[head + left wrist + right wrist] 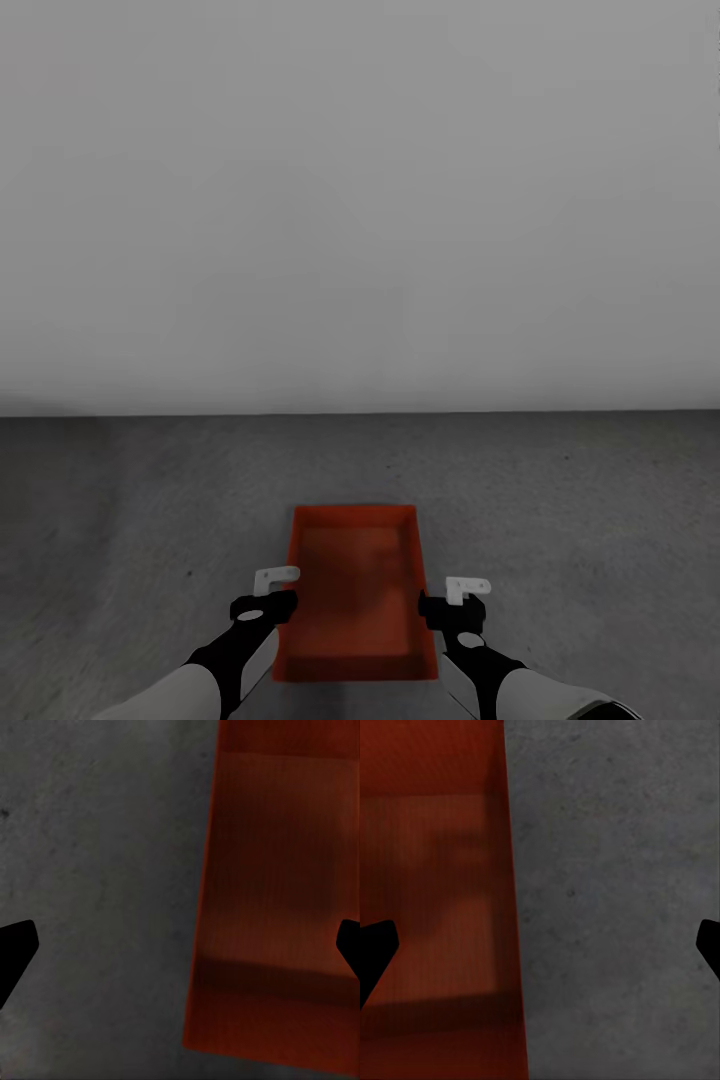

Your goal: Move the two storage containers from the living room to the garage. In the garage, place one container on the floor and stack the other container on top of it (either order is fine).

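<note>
- A plain pale grey wall takes up the upper part of the head view and meets the ground in a straight line across the picture.
- The dark grey, rough concrete floor spreads below that wall; it also shows in the left wrist view and in the right wrist view, speckled and uneven.
- An orange-red rectangular open-top storage container with thin walls sits on the floor, straight ahead of the robot, between the two arms, its long side running away from the camera. Its inside bottom is finely ribbed, as seen in the left wrist view and the right wrist view.
- The left claw, black with a white bracket above it, sits at the container's left long wall. Its fingers are spread wide apart, one over bare floor and one over the container's inside, so the wall lies between them; it is open and grips nothing.
- The right claw stands likewise at the right long wall, its fingers parted wide astride that wall, gripping nothing.
</note>
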Controlling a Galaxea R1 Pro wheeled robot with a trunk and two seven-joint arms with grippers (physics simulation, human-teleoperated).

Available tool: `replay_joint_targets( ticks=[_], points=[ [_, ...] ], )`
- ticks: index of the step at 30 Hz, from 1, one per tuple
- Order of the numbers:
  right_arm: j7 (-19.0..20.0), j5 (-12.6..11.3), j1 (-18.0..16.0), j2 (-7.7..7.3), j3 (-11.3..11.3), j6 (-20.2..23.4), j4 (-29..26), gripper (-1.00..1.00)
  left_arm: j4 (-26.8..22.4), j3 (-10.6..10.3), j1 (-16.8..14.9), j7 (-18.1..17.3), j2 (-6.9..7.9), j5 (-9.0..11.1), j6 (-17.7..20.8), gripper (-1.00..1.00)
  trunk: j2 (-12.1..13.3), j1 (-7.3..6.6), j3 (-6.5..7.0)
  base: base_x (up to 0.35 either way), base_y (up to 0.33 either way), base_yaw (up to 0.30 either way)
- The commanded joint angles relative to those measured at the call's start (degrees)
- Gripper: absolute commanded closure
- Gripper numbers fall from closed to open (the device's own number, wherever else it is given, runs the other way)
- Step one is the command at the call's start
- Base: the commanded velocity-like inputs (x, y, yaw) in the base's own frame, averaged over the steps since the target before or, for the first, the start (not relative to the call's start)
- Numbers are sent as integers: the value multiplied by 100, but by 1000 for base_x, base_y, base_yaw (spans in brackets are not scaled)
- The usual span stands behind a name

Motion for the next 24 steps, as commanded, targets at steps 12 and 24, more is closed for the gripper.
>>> replay_joint_targets(
  ticks=[12, 24],
  points=[
    [-13, -52, -3, -5, 49, -19, 5, -100, 3, -49, -2, 31, 2, 59, -7, -100, 481, -265, 212, 0, 0, 0],
    [-11, -58, -3, -7, 49, -19, 5, -100, 3, 21, -2, 31, 2, 59, -7, -100, 962, -528, 428, 0, 0, 0]
  ],
)
